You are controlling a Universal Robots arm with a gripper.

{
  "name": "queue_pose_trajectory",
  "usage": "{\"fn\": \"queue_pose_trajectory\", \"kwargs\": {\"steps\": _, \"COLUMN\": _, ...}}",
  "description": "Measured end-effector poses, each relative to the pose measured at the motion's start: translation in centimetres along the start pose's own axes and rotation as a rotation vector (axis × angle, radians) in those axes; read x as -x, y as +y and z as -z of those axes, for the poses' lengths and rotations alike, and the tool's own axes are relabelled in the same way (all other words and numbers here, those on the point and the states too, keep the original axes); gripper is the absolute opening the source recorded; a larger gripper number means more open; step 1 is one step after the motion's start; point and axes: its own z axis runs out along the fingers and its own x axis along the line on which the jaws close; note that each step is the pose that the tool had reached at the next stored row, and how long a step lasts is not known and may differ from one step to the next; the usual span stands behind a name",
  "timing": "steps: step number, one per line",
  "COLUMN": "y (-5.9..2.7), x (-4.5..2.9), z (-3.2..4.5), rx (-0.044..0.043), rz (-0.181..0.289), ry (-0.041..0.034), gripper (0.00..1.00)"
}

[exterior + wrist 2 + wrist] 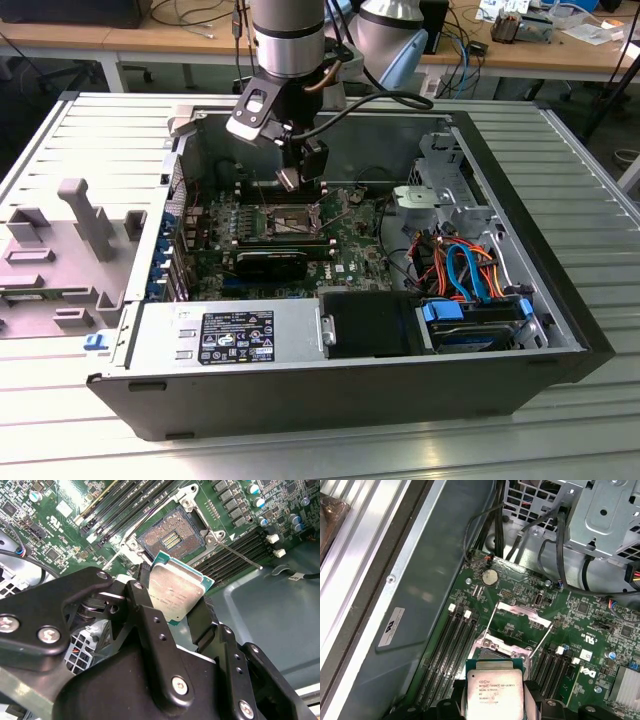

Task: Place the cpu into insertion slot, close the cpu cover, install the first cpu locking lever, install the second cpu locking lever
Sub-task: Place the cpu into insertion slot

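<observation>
cpu (177,595) clamped in my gripper (290,178), hanging above the open insertion slot (172,536), not touching. Computer case (350,395) lies on ribbed metal table (580,150); cluttered desks (130,40) behind.

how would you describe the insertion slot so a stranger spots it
Look inside the open computer case at the green motherboard. The insertion slot is the square dark socket with a silver rim near the held cpu, unlike the long narrow memory slots flanking it.

One cpu (177,590), one insertion slot (172,535), one cpu cover (525,611), two locking levers (240,555) (thin wire rods), one hand (172,605), one coin battery (491,577), one computer case (300,400).
</observation>
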Motion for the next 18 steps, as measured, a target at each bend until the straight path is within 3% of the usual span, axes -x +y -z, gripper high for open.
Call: {"fn": "queue_pose_trajectory", "kwargs": {"steps": 18, "y": 0.00, "x": 0.00, "z": -0.01, "rx": 0.0004, "rz": -0.023, "ry": -0.0021, "gripper": 0.55}}
